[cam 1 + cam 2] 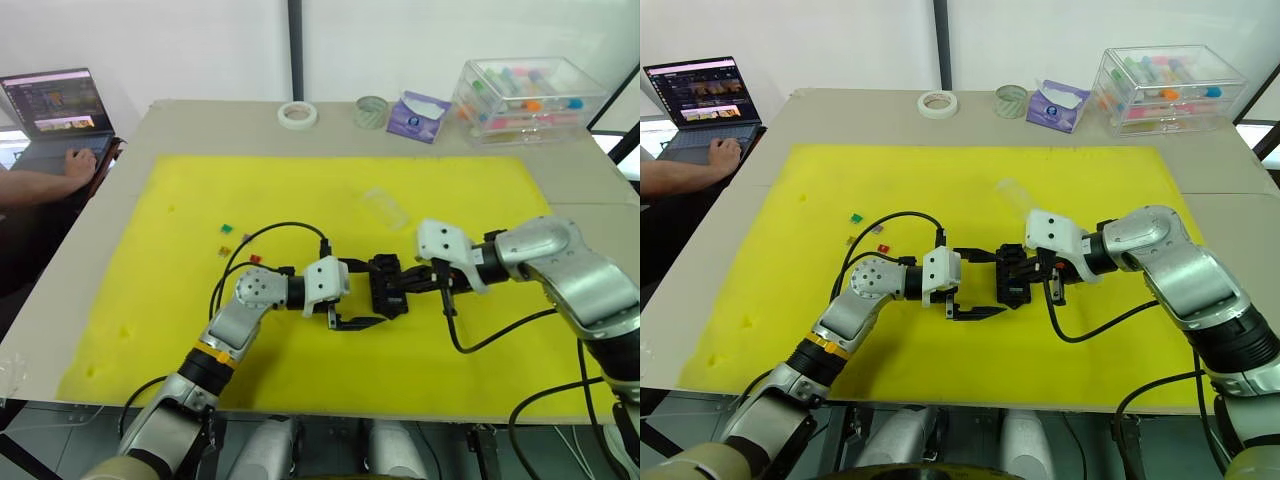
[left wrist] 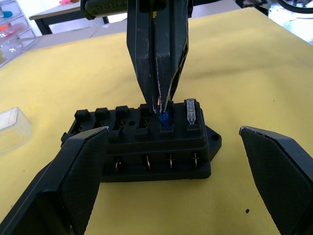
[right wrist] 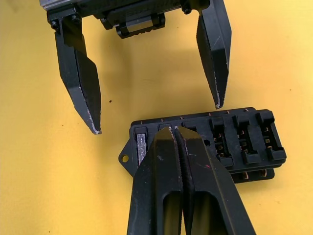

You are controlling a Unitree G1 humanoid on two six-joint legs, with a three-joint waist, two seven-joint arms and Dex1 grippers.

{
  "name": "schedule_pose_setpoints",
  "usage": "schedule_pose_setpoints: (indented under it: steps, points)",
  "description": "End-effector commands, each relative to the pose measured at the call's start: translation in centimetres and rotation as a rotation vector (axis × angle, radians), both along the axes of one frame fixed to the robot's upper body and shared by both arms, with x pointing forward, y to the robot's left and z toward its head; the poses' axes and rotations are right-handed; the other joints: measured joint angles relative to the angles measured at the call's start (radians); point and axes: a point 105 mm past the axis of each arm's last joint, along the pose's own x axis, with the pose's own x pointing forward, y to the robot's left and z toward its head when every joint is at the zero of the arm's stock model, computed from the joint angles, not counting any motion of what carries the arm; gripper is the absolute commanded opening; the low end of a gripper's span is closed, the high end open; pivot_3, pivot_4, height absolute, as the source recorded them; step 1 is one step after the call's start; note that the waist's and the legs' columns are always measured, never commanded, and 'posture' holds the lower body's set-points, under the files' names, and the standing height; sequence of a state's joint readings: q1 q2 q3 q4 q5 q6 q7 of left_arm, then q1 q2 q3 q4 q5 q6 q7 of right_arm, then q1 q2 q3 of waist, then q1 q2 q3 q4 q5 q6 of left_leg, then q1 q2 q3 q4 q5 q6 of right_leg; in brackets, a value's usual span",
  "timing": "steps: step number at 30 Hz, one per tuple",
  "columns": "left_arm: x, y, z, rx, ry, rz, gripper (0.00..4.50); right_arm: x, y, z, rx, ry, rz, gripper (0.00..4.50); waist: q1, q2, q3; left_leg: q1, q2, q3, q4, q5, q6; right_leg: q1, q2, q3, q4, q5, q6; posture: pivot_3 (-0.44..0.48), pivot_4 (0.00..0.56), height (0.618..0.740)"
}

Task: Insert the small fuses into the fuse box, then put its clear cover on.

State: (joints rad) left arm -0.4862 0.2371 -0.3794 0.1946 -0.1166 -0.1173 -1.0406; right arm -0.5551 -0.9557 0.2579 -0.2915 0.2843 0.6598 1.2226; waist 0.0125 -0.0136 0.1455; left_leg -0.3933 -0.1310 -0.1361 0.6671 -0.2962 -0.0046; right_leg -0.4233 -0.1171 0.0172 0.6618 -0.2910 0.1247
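Fuses first: you're looking at a blue fuse point(image 2: 165, 119) being pinched between the right gripper's point(image 2: 161, 105) closed fingertips, right at the top of a slot in the fuse box point(image 2: 142, 142), and a grey fuse point(image 2: 190, 111) is already standing upright in the end slot just beside it. The other slots along that row are sitting open, with metal contacts showing.

The fuse box is lying flat on the yellow mat point(image 1: 300, 200), near the front middle, between your two grippers. Its long axis is running roughly front to back from the head camera, so each gripper is coming at one of its long sides. Your left gripper point(image 1: 352, 300) is sitting wide open with nothing in it, one finger near each end of the box, not touching as far as I can tell.

The clear cover point(image 1: 385, 207) is lying on the mat well behind the box, a bit tilted. A few loose fuses are resting on the mat off to the left: a green fuse point(image 1: 226, 228), a red fuse point(image 1: 255, 259) and two other small ones beside them.

At the back of the grey table point(image 1: 200, 125) you've got a tape roll point(image 1: 297, 115), a round glass jar point(image 1: 371, 111), a purple tissue pack point(image 1: 418, 116) and a big clear storage case point(image 1: 527, 98) holding coloured tubes. A person's hand point(image 1: 78, 165) is resting on a laptop point(image 1: 55, 115) at the far left, with white walls behind.
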Motion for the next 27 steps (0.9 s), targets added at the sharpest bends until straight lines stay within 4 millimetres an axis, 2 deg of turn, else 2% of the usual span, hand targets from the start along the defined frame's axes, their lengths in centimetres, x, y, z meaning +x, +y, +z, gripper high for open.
schedule_pose_setpoints:
  steps: [1, 16, 27]
  points:
    - [0.2, 0.1, 0.8, -0.011, -0.037, -0.002, 4.50, -0.2, 0.2, 0.0, -0.019, -0.039, 0.028, 0.05, 0.000, 0.000, 0.000, 0.000, 0.000, 0.000, 0.000, 0.000, 0.000, 0.000, 0.000, 0.000, 0.000, 0.000, 0.000, 0.000, 0.150, 0.740]
    - [0.3, 0.0, 0.9, -0.012, -0.035, -0.001, 4.50, 0.4, -0.7, -0.8, -0.088, -0.107, 0.029, 0.05, 0.000, 0.000, 0.000, 0.000, 0.000, 0.000, 0.000, 0.000, 0.000, 0.000, 0.000, 0.000, 0.000, 0.000, 0.000, 0.000, 0.150, 0.740]
    - [0.3, 0.1, 0.9, -0.011, -0.038, 0.002, 4.50, 0.0, -0.9, -1.2, -0.097, -0.089, 0.048, 0.05, 0.001, 0.000, 0.000, 0.000, 0.000, 0.000, 0.000, 0.000, 0.000, 0.001, 0.000, 0.000, 0.000, 0.000, 0.000, 0.000, 0.150, 0.740]
